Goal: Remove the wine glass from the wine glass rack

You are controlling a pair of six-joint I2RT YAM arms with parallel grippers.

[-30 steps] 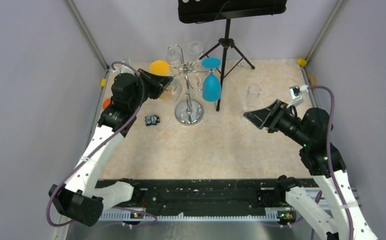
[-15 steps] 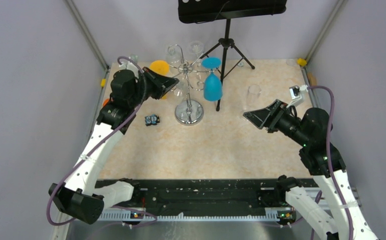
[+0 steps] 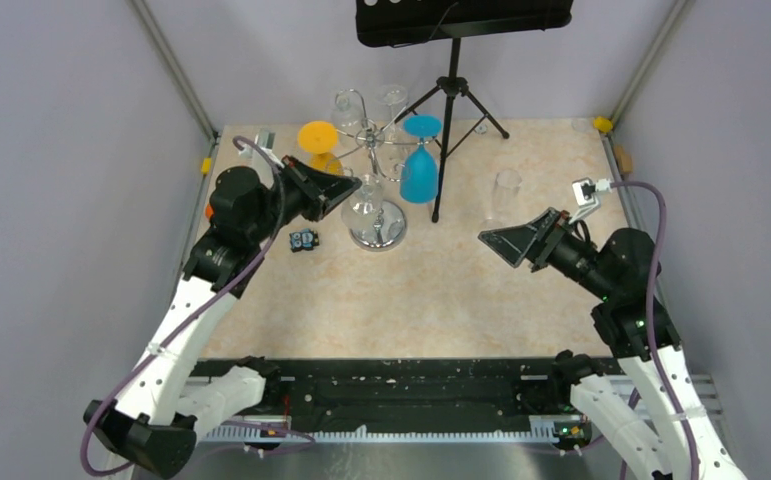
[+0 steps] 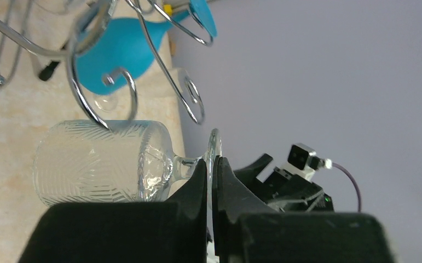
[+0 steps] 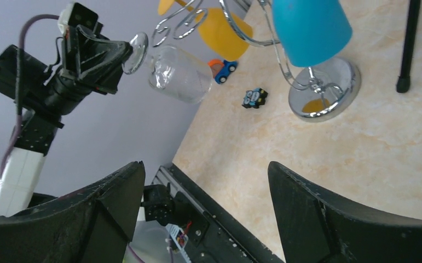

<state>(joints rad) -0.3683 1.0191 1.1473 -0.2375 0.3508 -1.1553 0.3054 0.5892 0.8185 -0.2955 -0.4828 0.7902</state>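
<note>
The chrome wine glass rack (image 3: 378, 224) stands at the back centre, its curled hooks (image 4: 125, 90) spread from the top of its post. A blue glass (image 3: 421, 175) and an orange glass (image 3: 318, 136) hang from it. My left gripper (image 3: 339, 190) is shut on the foot of a clear wine glass (image 3: 366, 199). It holds the glass upside down, in front of the rack and just below the hooks. In the left wrist view the foot's rim (image 4: 214, 156) is pinched between my fingers and the bowl (image 4: 99, 164) points left. My right gripper (image 3: 513, 242) is open and empty.
A black tripod (image 3: 450, 100) stands behind and right of the rack. A clear tumbler (image 3: 506, 190) stands on the table's right side. A small dark toy car (image 3: 304, 239) lies left of the rack's base. An orange and blue toy (image 5: 222, 68) lies near the left wall.
My left gripper has moved toward the near side and a little right, carrying the clear glass away from the hooks. My right gripper has shifted slightly left.
</note>
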